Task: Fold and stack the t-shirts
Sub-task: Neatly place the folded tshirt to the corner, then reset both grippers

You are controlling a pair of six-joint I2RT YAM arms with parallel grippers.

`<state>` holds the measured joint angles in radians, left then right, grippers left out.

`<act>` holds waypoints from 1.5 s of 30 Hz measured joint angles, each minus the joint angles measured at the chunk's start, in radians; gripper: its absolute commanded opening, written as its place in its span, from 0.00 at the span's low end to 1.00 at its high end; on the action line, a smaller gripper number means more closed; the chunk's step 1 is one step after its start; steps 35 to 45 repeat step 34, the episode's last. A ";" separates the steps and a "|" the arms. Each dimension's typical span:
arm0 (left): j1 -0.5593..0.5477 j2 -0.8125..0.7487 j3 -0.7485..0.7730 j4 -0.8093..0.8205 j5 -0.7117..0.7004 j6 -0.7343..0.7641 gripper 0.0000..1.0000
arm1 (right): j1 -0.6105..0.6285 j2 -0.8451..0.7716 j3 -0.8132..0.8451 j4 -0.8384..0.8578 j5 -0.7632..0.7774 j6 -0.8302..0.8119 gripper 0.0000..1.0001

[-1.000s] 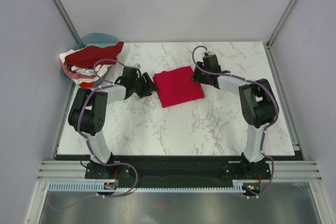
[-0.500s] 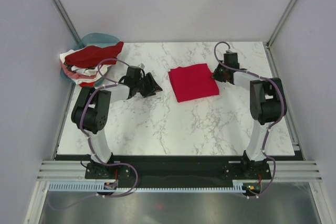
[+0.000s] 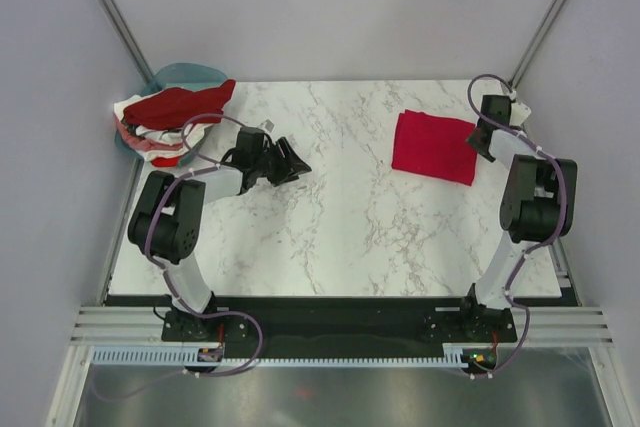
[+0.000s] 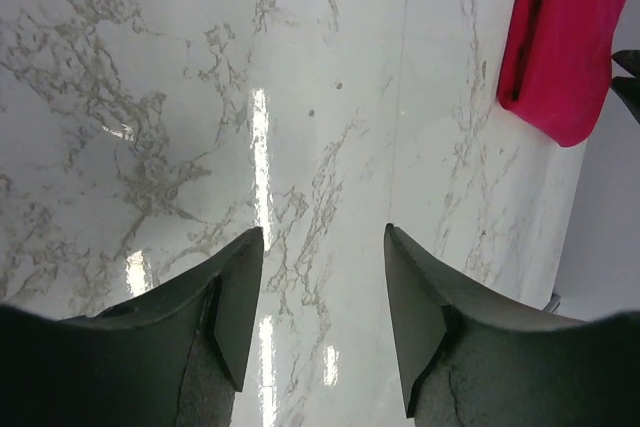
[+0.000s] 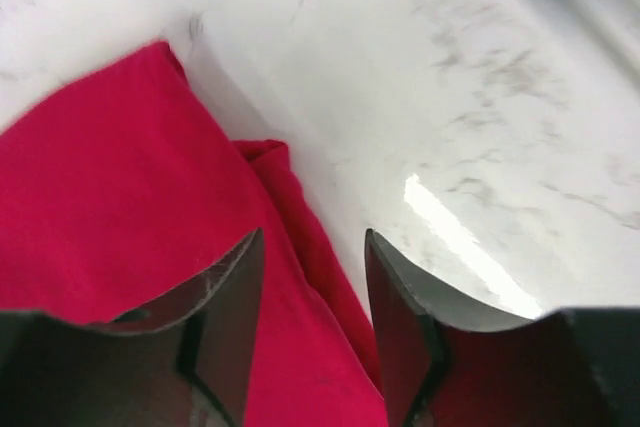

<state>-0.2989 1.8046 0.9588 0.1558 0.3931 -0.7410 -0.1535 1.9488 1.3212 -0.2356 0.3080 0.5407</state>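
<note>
My right gripper (image 3: 481, 143) sits by the right edge of the white marble tabletop (image 3: 340, 237), toward the far right corner. Its jaws are parted to a middling gap over the right border of the folded bright crimson cloth t-shirt (image 3: 432, 147). From my right wrist, a doubled fold of that shirt (image 5: 120, 197) runs under the gap, and nothing is pinched. My left gripper (image 3: 297, 160) hovers left of the tabletop's middle, well apart from the shirt. Its jaws are equally apart, with only bare marble between them. At the far left corner, a heap of dark red and white t-shirts (image 3: 160, 119) spills from the teal plastic basin (image 3: 186, 73). My 2 arms flank open marble.
</note>
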 measured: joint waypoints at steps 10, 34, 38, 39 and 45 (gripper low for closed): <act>-0.023 -0.146 -0.058 0.018 -0.067 0.000 0.75 | 0.357 -0.553 -0.157 0.131 0.322 -0.037 0.98; -0.102 -0.463 -0.345 0.175 -0.326 0.040 1.00 | 0.821 -0.658 -0.562 0.238 0.185 -0.031 0.98; -0.102 -0.463 -0.345 0.175 -0.326 0.040 1.00 | 0.821 -0.658 -0.562 0.238 0.185 -0.031 0.98; -0.102 -0.463 -0.345 0.175 -0.326 0.040 1.00 | 0.821 -0.658 -0.562 0.238 0.185 -0.031 0.98; -0.102 -0.463 -0.345 0.175 -0.326 0.040 1.00 | 0.821 -0.658 -0.562 0.238 0.185 -0.031 0.98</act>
